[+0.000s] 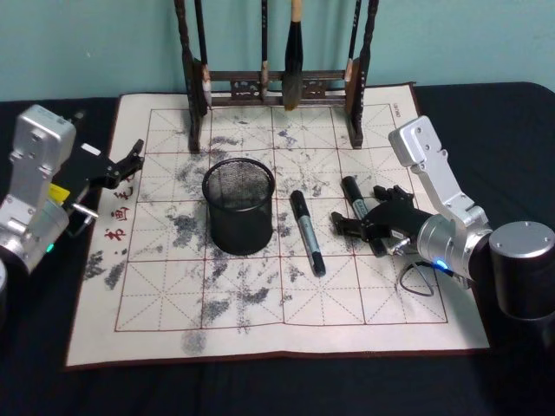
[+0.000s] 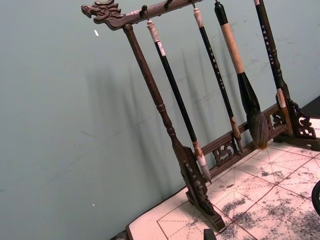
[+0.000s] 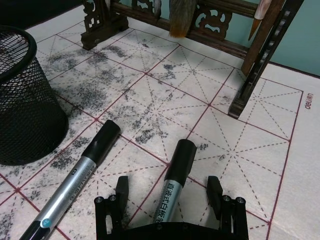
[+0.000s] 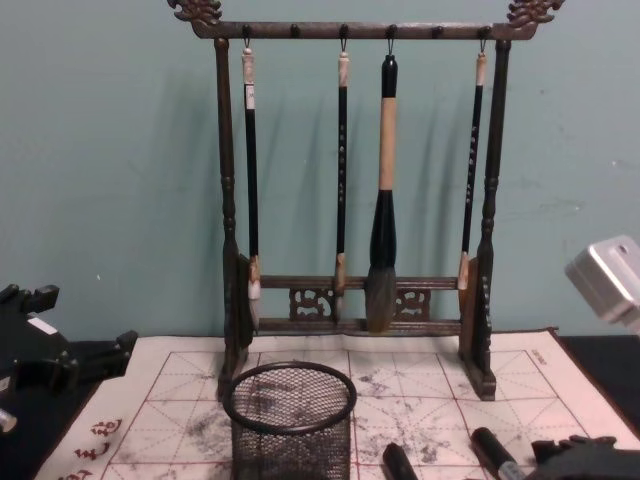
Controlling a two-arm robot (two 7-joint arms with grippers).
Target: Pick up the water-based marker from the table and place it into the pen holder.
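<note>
— The right gripper (image 1: 362,212) was down at the mat (image 1: 173,286), fingers (image 3: 121,191) spread, one on each side of the water-based marker (image 3: 176,172). Nothing was clamped.

— And the marker lay flat, right of the pen holder (image 1: 238,206), cap end toward the brush rack (image 1: 277,87). The straddle looked fairly square to me.

— Agreed. The thing to get right, I thought, was closing on the silver barrel rather than the black cap (a cap can slip off), with the barrel centred between the pads so it wouldn't roll.

— A second marker (image 1: 307,232) lay between it and the holder, apart from both.

— So lift straight up first, I'd have said, and clear that one before crossing.

— Then tip the marker toward upright over the rim, because a flat one would just bridge the opening.

— The left gripper (image 1: 130,163) sat parked at the mat's left edge.
</note>
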